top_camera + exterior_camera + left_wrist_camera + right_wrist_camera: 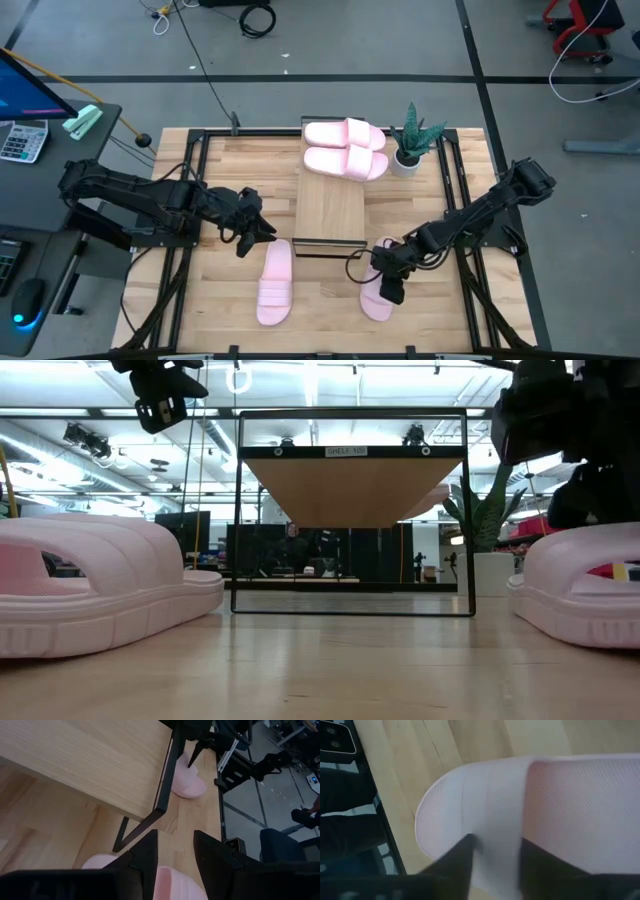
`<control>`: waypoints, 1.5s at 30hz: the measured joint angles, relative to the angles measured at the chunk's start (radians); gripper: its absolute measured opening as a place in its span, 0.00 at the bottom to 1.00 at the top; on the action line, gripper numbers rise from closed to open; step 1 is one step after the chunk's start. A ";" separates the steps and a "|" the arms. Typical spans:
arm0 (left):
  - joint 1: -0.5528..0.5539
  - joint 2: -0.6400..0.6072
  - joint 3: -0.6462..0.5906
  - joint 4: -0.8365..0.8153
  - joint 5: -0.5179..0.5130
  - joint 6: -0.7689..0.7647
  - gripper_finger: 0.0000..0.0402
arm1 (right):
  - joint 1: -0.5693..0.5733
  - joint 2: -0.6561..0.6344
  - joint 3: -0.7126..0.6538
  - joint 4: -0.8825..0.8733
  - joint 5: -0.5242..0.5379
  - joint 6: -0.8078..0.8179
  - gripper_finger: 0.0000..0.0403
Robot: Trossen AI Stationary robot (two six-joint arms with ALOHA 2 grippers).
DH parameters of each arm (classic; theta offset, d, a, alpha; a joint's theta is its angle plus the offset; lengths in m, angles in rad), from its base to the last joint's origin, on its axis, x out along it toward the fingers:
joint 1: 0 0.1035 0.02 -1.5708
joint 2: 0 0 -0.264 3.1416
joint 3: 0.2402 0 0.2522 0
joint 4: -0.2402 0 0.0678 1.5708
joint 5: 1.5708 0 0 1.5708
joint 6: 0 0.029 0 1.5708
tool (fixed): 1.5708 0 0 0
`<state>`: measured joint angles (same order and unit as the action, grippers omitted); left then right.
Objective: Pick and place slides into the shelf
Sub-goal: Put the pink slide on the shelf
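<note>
The right arm is reaching in from the table's right edge, elbow bent, with its wrist tipped steeply down so that the right gripper [391,291] is sitting on a pink slide [378,300] lying directly beneath it. In the right wrist view its two dark fingers [462,857] are straddling the wide strap [495,815] of that slide, pressing against the foam on either side and closing on it. The left arm is stretching in from the left edge, nearly level, with the left gripper [252,236] hanging in the air; its fingers [150,855] are standing partly apart and holding nothing. Just below and ahead of this gripper a second slide [274,283] is lying flat on the tabletop [220,310].

Four slides are showing in all, each a pale pink moulded foam sandal with a rounded toe and one broad ribbed strap. The other two slides [345,148] are resting side by side on the far end of the shelf [330,205], well beyond both grippers. The shelf is a long, smooth light-wood board on a thin black metal frame, running between the two grippers. One small potted plant [408,150] is standing beside the shelved pair.
</note>
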<state>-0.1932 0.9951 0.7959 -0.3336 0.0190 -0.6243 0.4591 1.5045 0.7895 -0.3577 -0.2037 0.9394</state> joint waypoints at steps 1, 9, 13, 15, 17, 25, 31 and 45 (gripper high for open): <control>0.000 0.000 0.000 0.000 0.000 0.000 0.32 | 0.000 0.001 0.000 0.000 -0.010 0.004 0.29; 0.000 0.000 0.000 -0.001 0.000 0.000 0.31 | 0.001 -0.043 0.000 -0.015 -0.039 0.056 0.03; 0.000 0.000 0.000 -0.001 0.000 -0.001 0.32 | 0.021 -0.117 0.000 -0.034 -0.041 0.128 0.02; 0.000 0.000 0.000 -0.001 0.000 -0.001 0.31 | 0.038 -0.169 0.000 -0.067 -0.040 0.163 0.02; 0.000 0.000 0.000 -0.001 0.000 -0.001 0.31 | 0.058 -0.224 0.000 -0.116 -0.038 0.205 0.02; 0.000 0.000 0.000 -0.001 0.000 -0.001 0.29 | 0.143 -0.477 0.000 -0.304 0.104 0.455 0.02; 0.000 0.000 0.000 -0.001 0.000 -0.001 0.29 | 0.166 -0.613 0.000 -0.308 0.476 0.662 0.02; 0.000 0.000 0.000 -0.001 -0.012 -0.001 0.28 | 0.067 -0.646 0.135 -0.304 0.801 0.730 0.02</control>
<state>-0.1929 0.9951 0.7959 -0.3345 0.0072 -0.6254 0.5263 0.8581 0.9244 -0.6621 0.5969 1.6692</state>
